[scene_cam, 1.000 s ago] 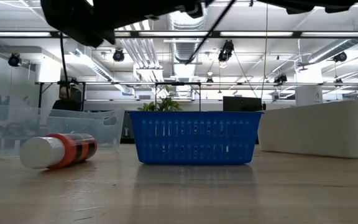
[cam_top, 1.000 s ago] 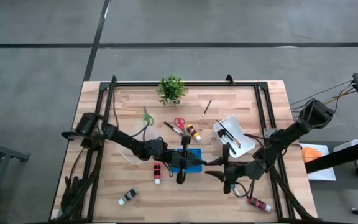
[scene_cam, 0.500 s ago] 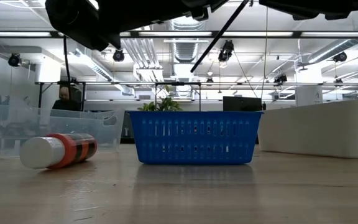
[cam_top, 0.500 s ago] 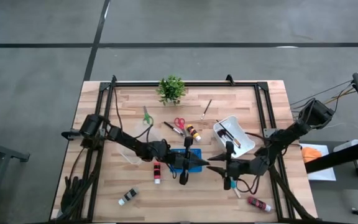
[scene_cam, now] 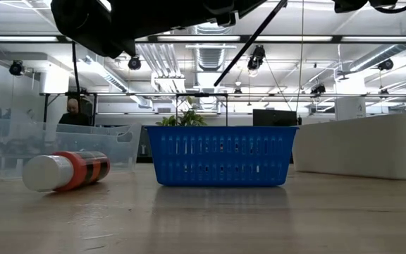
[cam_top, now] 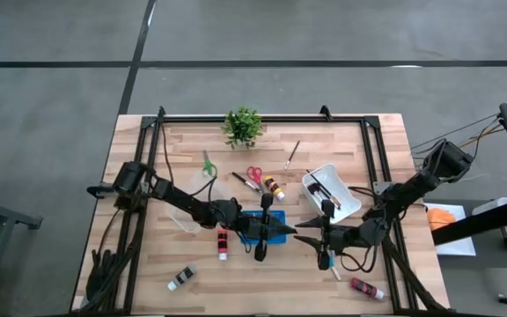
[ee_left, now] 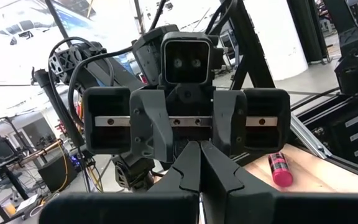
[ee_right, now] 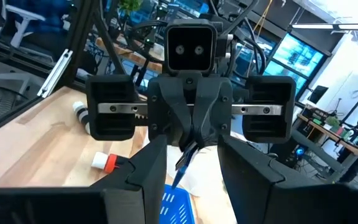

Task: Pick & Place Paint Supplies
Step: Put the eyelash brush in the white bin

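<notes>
Presently the left gripper (ee_right: 191, 140) is seen shut on a thin brush (ee_right: 183, 164), which is pinched at the fingertips and hangs tilted, its lower end pointing down toward the blue basket (scene_cam: 220, 156). In the low view the brush is seen as a dark slanted rod above the basket, so it is carried in the air and not yet inside.

From above, the left gripper is found over the basket's right end, near the table's middle. Just beside it, tip to tip, the right gripper (cam_top: 301, 236) is held facing it with its fingers (ee_right: 149, 163) standing apart (the brush can be made out between them).

Around the basket the other supplies are left lying: red scissors (cam_top: 253, 173), green scissors (cam_top: 208, 165) and a second brush (cam_top: 292, 155) on the far side, and a bottle (cam_top: 223, 244) just beside the basket.

The step in hand is judged to be the handing of the brush to the right gripper. For the next move, the right fingers should be closed on the brush before the left fingers are parted. The brush should be taken by the right gripper, which is very close.
</notes>
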